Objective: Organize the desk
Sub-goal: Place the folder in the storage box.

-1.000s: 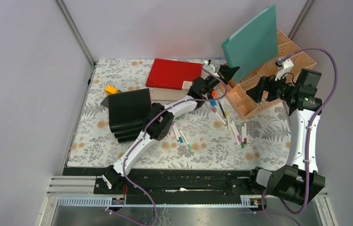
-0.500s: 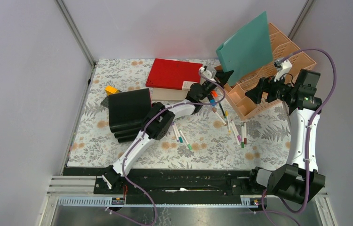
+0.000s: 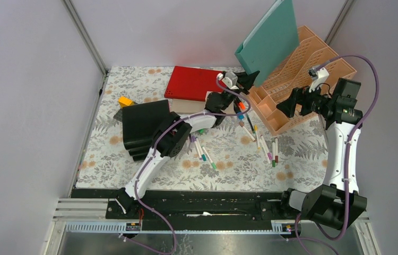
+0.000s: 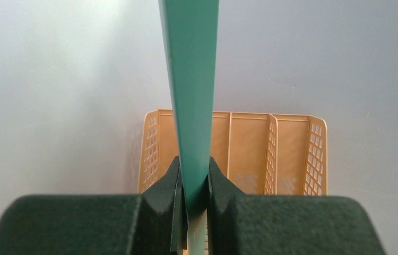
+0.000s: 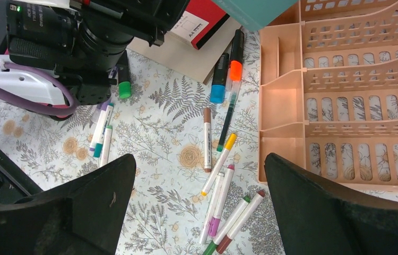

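**A:** What's on the desk (image 3: 104, 159), left to right? I can see the fern-and-flower cloth covers all of it.

**B:** By the left edge there's a stack of matte black slabs (image 3: 144, 127). Binders or cases, can't tell. A small yellow block (image 3: 125, 100) sits just behind them. At the far edge a red hardcover notebook (image 3: 194, 83) partly covers something flat and beige.

**A:** And the arms?

**B:** The left gripper (image 4: 194, 180) is pinched tight on the bottom edge of a thin teal folder (image 4: 191, 79), held up on edge, and the frame cuts off its top. Loose markers (image 5: 223, 154) are scattered mid-desk. A peach plastic lattice organizer (image 3: 303, 79) fills the far right corner. The right gripper (image 5: 199, 175) gapes wide with nothing in it.
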Controlling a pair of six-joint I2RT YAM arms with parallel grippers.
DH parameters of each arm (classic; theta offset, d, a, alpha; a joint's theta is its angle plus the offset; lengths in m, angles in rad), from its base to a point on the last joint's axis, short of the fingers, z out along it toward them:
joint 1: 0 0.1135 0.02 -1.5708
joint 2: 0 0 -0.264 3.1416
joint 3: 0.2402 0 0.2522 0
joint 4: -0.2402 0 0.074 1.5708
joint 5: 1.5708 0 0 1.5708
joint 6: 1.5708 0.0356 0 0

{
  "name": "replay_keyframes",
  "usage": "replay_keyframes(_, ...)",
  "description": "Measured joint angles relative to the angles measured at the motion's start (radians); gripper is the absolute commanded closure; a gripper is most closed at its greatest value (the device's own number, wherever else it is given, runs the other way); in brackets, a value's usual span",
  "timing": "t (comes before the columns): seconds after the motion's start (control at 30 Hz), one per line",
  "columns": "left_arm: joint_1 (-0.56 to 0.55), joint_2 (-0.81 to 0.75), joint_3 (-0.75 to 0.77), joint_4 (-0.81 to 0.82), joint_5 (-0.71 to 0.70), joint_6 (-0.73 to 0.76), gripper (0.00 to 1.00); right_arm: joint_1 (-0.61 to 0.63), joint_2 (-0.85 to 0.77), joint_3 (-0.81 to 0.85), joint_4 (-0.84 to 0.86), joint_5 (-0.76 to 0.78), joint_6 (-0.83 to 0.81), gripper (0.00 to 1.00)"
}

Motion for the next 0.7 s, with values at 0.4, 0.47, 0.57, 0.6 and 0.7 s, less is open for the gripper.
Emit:
replay_keyframes(0.4,0.002,0.146,0.349,-0.126,0.023,-0.043,1.00,0.000,0.000,0.000,-0.005,0.000,-0.013,0.02)
replay_keyframes(0.47,0.002,0.187,0.403,-0.160,0.028,-0.050,1.00,0.000,0.000,0.000,-0.005,0.000,-0.014,0.02)
replay_keyframes(0.57,0.002,0.241,0.454,-0.211,0.029,-0.057,1.00,0.000,0.000,0.000,-0.013,-0.003,-0.018,0.02)
replay_keyframes(0.6,0.002,0.257,0.466,-0.228,0.029,-0.060,1.00,0.000,0.000,0.000,-0.015,-0.003,-0.019,0.02)
replay_keyframes(0.7,-0.002,0.310,0.501,-0.259,0.024,-0.074,1.00,0.000,0.001,0.000,-0.016,-0.003,-0.021,0.02)
